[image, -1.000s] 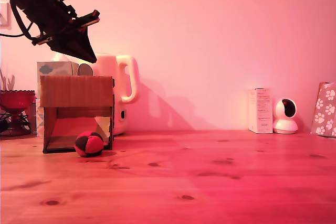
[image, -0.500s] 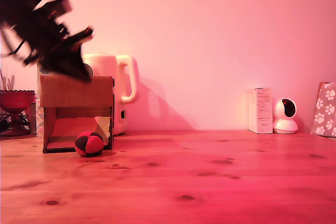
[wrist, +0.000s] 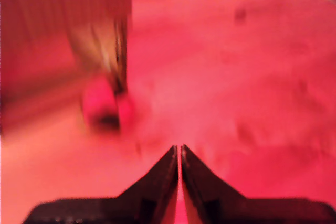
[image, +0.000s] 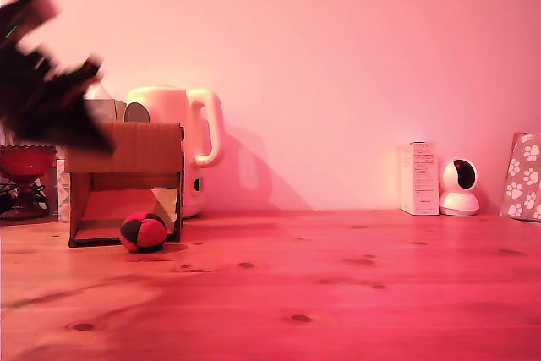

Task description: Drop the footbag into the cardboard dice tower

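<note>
The red and black footbag [image: 143, 232] lies on the wooden table, just in front of the cardboard dice tower's [image: 124, 150] large front opening. In the wrist view the footbag [wrist: 102, 106] is a blurred red blob beside the tower [wrist: 63, 19]. My gripper [image: 100, 143] is a dark, motion-blurred shape at the exterior view's left, its tip over the tower's upper left corner, well above the footbag. The wrist view shows the gripper [wrist: 178, 149] shut, its two dark fingers [wrist: 160, 174] together with nothing held between them.
A white kettle [image: 177, 124] and a tissue box [image: 103, 109] stand behind the tower. A dark red bowl [image: 25, 161] sits at the far left. At the exterior view's right are a white box [image: 419, 177], a small camera [image: 459, 186] and a paw-print box [image: 524, 177].
My arm has swung down and to the exterior view's left, from high above the tower to its top left corner. The footbag has not moved.
</note>
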